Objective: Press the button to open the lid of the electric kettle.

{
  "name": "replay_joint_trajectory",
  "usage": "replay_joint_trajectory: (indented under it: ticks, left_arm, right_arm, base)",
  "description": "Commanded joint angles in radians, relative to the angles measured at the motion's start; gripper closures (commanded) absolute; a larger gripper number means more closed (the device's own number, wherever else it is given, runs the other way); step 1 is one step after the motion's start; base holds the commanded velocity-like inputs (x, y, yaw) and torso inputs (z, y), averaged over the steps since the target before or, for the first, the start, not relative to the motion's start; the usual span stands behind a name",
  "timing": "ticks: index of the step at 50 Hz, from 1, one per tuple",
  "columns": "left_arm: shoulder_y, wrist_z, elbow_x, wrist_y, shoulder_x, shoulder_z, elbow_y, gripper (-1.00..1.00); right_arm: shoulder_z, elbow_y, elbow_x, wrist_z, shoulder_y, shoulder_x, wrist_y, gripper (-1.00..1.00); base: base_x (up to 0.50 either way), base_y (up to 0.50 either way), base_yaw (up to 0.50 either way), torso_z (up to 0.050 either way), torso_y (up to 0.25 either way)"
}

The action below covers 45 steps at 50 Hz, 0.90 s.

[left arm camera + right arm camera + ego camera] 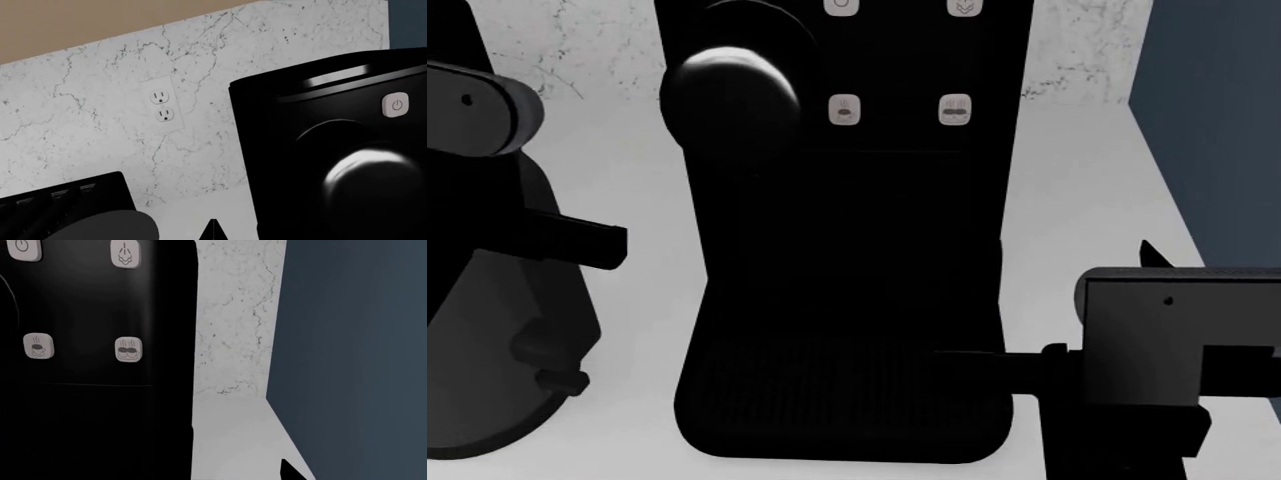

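A dark-grey rounded body (507,300) with a small knob stands at the left edge of the head view. It looks like the electric kettle and is mostly cut off, partly under my left arm (481,105). A dark-grey curved surface (100,227) close below my left gripper may be its top. Its button does not show clearly. My left gripper (213,231) is shut and empty, its tips pressed together over the white counter. Of my right gripper (1148,255), only one fingertip (287,471) shows, set off to the side, so it is open and empty beside the coffee machine.
A tall black coffee machine (854,250) with white icon buttons (843,110) fills the middle. A black slotted appliance (67,200) and a wall outlet (162,106) are to its left. A dark blue wall (1214,130) bounds the white counter (1081,200) on the right.
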Motion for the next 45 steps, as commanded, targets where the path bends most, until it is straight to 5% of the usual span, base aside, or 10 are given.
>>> replay_joint_trajectory:
  ticks: [1, 18, 29, 45]
  left_arm:
    - [-0.003, 0.100, 0.102, 0.088, -0.048, 0.088, -0.087, 1.00]
    - [0.093, 0.095, 0.075, 0.133, -0.060, 0.067, -0.128, 1.00]
    - [0.212, 0.175, 0.188, 0.228, -0.092, 0.102, -0.163, 1.00]
    - [0.162, 0.091, 0.070, 0.174, -0.068, 0.082, -0.130, 1.00]
  right_arm:
    - [0.004, 0.003, 0.016, 0.004, -0.005, 0.000, -0.008, -1.00]
    - [-0.001, 0.007, 0.033, 0.016, -0.005, 0.003, -0.006, -1.00]
    - [0.007, 0.005, 0.043, 0.026, -0.032, 0.000, -0.024, -1.00]
    - [0.010, 0.002, 0.060, 0.036, -0.032, 0.007, -0.017, -1.00]
  base:
    - [0.00, 0.00, 0.00, 0.000, 0.000]
    - [0.00, 0.00, 0.00, 0.000, 0.000]
    - [0.00, 0.00, 0.00, 0.000, 0.000]
    - [0.00, 0.00, 0.00, 0.000, 0.000]
